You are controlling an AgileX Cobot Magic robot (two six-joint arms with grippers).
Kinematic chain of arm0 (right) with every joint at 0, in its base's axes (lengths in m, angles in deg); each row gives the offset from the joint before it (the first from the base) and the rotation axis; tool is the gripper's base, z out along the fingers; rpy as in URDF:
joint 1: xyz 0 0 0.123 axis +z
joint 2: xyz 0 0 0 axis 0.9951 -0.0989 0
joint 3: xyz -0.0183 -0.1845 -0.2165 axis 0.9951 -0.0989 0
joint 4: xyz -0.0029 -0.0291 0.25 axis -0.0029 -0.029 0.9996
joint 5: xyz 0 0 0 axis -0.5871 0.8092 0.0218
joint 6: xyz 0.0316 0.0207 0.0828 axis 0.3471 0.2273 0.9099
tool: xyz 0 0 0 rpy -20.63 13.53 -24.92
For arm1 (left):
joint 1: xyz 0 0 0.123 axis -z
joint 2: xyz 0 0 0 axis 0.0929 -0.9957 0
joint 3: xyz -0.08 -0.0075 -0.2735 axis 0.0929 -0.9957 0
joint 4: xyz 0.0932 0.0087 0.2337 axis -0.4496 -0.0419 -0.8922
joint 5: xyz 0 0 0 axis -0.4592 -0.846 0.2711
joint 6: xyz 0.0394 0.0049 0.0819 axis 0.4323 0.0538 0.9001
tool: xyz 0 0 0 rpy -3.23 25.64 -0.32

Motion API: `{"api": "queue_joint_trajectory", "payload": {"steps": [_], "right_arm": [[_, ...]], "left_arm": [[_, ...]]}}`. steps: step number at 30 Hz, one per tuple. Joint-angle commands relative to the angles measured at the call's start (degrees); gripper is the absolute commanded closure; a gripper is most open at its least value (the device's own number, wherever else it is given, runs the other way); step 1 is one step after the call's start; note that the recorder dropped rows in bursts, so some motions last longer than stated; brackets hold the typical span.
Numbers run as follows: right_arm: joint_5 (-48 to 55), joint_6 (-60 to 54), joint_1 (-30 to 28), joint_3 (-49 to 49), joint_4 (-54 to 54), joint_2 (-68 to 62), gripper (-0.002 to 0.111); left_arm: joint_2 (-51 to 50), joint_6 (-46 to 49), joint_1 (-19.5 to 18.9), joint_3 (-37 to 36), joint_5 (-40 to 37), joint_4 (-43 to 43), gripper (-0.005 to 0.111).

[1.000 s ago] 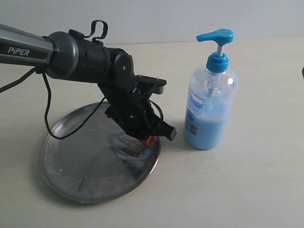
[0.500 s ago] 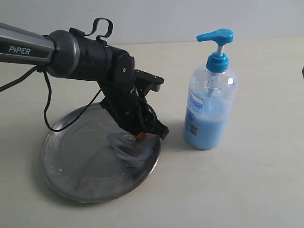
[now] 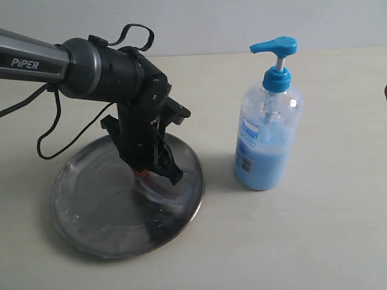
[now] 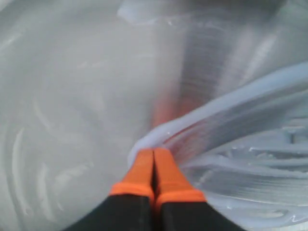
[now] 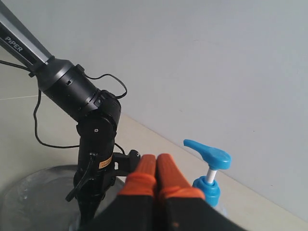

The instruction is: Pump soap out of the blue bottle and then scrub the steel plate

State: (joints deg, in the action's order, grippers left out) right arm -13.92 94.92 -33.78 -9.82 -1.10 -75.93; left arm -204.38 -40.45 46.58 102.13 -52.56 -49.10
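The steel plate (image 3: 84, 211) lies on the table at the left. My left gripper (image 3: 144, 173) points down onto its right half, orange fingertips shut with nothing seen between them. In the left wrist view the gripper (image 4: 154, 155) touches a pale blue ridge of soap (image 4: 216, 108) smeared over the plate (image 4: 72, 96). The soap (image 3: 166, 192) shows as a glossy film just right of the tips. The blue bottle (image 3: 266, 139) stands upright to the right of the plate, about half full. My right gripper (image 5: 156, 162) is shut and empty, held high well away from the bottle.
The left arm's black wrist and loose cable (image 3: 60, 151) hang over the plate's far side. A beige tabletop (image 3: 302, 241) surrounds plate and bottle. The right wrist view shows the left arm (image 5: 91, 125) and part of the plate (image 5: 29, 192).
My left gripper has swung from the plate's right rim inward toward its middle, its wrist turning, dragging through the soap. The bottle has not moved.
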Motion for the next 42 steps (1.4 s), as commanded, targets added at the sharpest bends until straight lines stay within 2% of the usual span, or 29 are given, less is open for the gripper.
{"api": "queue_joint_trajectory", "payload": {"steps": [1,16,31,36,42], "right_arm": [[-0.48,-0.19,0.13,-0.36,-0.46,0.07,0.108],[-0.25,-0.19,0.13,-0.36,-0.46,0.07,0.108],[-0.25,-0.19,0.13,-0.36,-0.46,0.07,0.108],[-0.25,-0.19,0.13,-0.36,-0.46,0.07,0.108],[-0.25,-0.19,0.13,-0.36,-0.46,0.07,0.108]], "left_arm": [[-1.6,-0.76,-0.01,-0.89,-2.34,2.17,0.107],[-1.6,4.45,-0.01,-0.89,-0.25,16.83,0.107],[-1.6,16.62,-0.01,-0.89,3.26,37.22,0.107],[-1.6,17.44,-0.01,-0.89,6.39,35.28,0.107],[-1.6,11.46,-0.01,-0.89,8.03,23.07,0.107]]}}
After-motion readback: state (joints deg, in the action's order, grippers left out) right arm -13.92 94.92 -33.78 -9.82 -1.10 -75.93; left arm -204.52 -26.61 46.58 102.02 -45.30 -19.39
